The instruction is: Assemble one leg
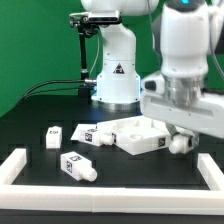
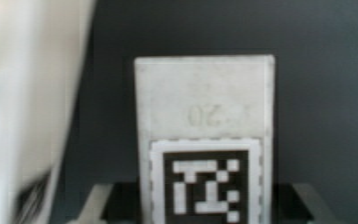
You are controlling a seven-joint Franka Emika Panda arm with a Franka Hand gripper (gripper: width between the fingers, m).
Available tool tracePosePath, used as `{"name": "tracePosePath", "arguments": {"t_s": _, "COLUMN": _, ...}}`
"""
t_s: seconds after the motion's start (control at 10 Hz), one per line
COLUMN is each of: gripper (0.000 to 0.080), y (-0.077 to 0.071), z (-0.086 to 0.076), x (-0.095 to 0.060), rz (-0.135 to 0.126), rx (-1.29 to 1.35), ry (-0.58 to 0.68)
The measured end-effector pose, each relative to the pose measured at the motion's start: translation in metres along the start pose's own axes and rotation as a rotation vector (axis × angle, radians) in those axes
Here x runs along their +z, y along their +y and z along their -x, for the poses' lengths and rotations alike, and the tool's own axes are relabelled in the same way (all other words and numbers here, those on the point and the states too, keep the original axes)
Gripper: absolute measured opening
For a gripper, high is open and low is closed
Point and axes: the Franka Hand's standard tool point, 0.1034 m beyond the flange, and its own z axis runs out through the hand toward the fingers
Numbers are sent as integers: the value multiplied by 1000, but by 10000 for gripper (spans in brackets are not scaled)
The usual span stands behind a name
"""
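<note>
Your tool (image 2: pixel 202 203) is clamped on the leg (image 2: pixel 202 100) at its tagged end. It's near the surface (image 1: pixel 25 125) edge on the exterior view's right, just beside the tabletop (image 1: pixel 140 133).

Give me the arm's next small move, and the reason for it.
Probably shift the leg toward the tabletop. The leg sits between the fingers of the gripper, beside the tabletop's edge on the exterior view's right, not yet over it. The grip is closed.
</note>
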Motion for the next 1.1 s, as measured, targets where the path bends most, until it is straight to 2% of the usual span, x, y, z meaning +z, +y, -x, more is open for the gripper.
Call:
{"name": "tracePosePath", "arguments": {"t_s": 0.2, "gripper": 284, "y": 31, "z": -36, "x": -54, "rz": -48, "rx": -35, "ry": 23}}
{"name": "tracePosePath", "arguments": {"t_s": 0.3, "gripper": 285, "y": 37, "z": -49, "x": -63, "rz": -53, "rx": -30, "ry": 46}}
{"name": "tracePosePath", "arguments": {"t_s": 0.6, "gripper": 285, "y": 36, "z": -48, "x": -60, "rz": -50, "rx": -33, "ry": 45}}
{"name": "tracePosePath", "arguments": {"t_s": 0.7, "gripper": 285, "y": 38, "z": -53, "x": -56, "rz": -56, "rx": -87, "ry": 76}}
{"name": "tracePosePath", "arguments": {"t_s": 0.8, "gripper": 285, "y": 57, "z": -56, "x": -30, "rz": -41, "rx": -147, "ry": 114}}
{"name": "tracePosePath", "arguments": {"t_s": 0.9, "gripper": 285, "y": 80, "z": -65, "x": -25, "rz": -28, "rx": -196, "ry": 90}}
{"name": "tracePosePath", "arguments": {"t_s": 1.0, "gripper": 285, "y": 103, "z": -81, "x": -29, "rz": -21, "rx": -256, "ry": 109}}
{"name": "tracePosePath", "arguments": {"t_s": 1.1, "gripper": 285, "y": 124, "z": -92, "x": -22, "rz": -2, "rx": -275, "ry": 115}}
